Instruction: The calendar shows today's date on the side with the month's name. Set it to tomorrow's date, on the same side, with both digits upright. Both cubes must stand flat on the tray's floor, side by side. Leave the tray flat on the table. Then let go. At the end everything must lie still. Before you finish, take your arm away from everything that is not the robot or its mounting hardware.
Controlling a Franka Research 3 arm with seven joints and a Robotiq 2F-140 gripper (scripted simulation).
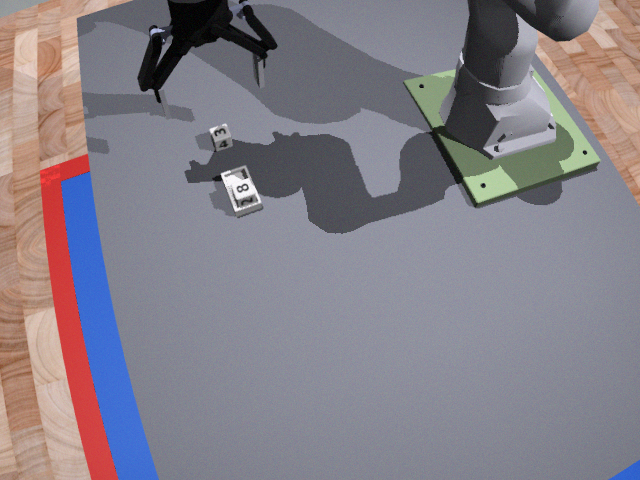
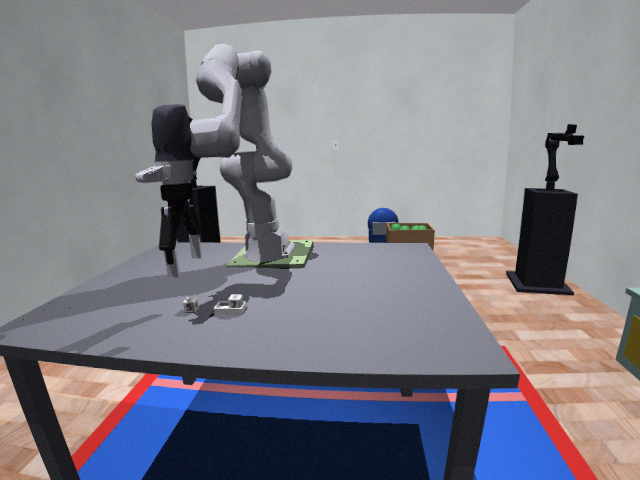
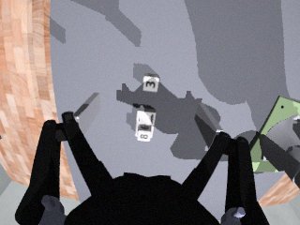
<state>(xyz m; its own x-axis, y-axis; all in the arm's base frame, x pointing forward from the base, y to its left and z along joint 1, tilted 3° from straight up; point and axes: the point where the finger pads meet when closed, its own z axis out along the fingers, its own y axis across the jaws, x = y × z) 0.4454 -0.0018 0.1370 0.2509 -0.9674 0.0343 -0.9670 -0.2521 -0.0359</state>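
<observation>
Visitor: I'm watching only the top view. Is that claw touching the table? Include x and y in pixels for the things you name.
Observer: No. In the exterior view, the gripper (image 1: 212, 100) (image 2: 184, 266) (image 3: 148, 106) is open, its fingertips above the table (image 1: 361, 361) (image 2: 361, 330) (image 3: 159, 28).
Visitor: I see 8 and 2 on the cube in the tray. Any other number?
Observer: I can't tell; the exterior view shows no readable number on the tray cube (image 1: 243, 188) (image 2: 235, 298) (image 3: 143, 136).

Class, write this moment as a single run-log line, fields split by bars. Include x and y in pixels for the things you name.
gripper (image 1: 210, 94) (image 2: 184, 262) (image 3: 148, 106): open, holding nothing | loose cube (image 1: 221, 137) (image 2: 190, 305) (image 3: 151, 83): on table, outside tray | tray (image 1: 250, 210) (image 2: 229, 311) (image 3: 153, 112): one cube inside | date: not set
</observation>
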